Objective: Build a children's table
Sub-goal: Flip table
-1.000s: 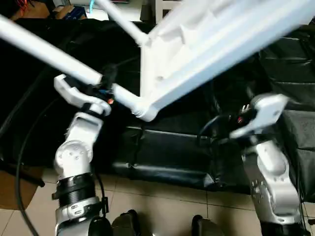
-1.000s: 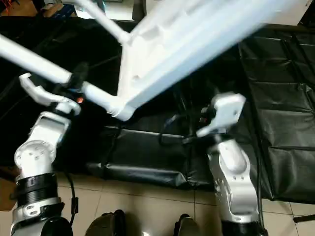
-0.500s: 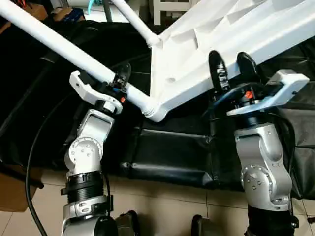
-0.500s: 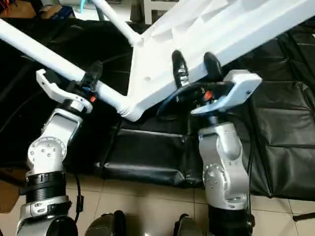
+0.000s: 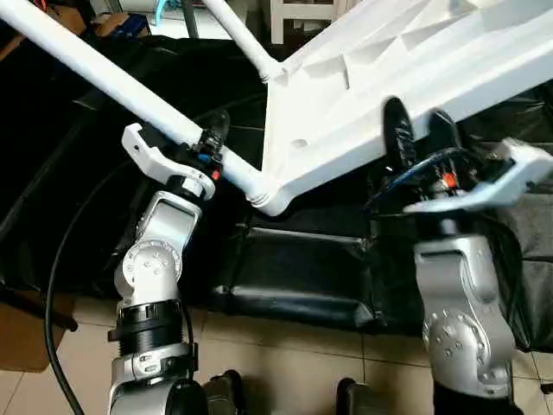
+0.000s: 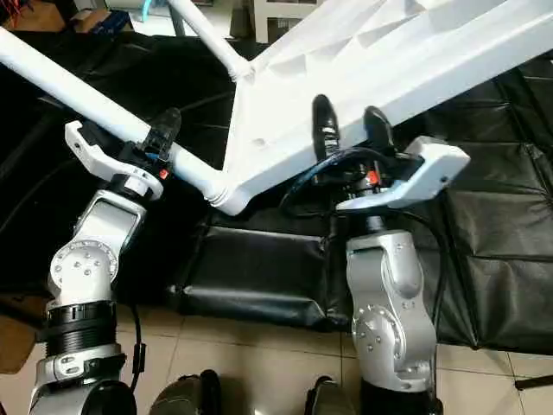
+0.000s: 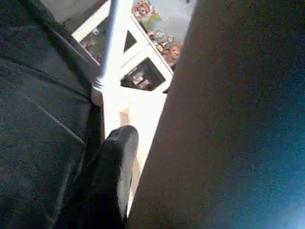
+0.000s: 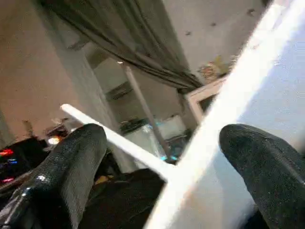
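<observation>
The tabletop [image 5: 380,86] hung tilted above the black mats [image 5: 294,277], underside toward the robot. The left gripper [image 5: 206,145] was clamped round a leg [image 5: 112,78] near its corner socket. The right gripper [image 6: 350,130] had its jaws spread wide at the tabletop's long edge, gripping nothing. With only that one grip, I judged the top could swing or twist the leg loose. Another leg [image 5: 238,35] stuck out behind, toward a white shelf [image 5: 302,13], and could have snagged it.

Head stereo pair: looks forward and down, shares the tilted table top [image 5: 406,60]. Left wrist camera: pressed close against a leg [image 7: 224,119]. Right wrist camera: upward along its fingers [image 8: 71,162]
</observation>
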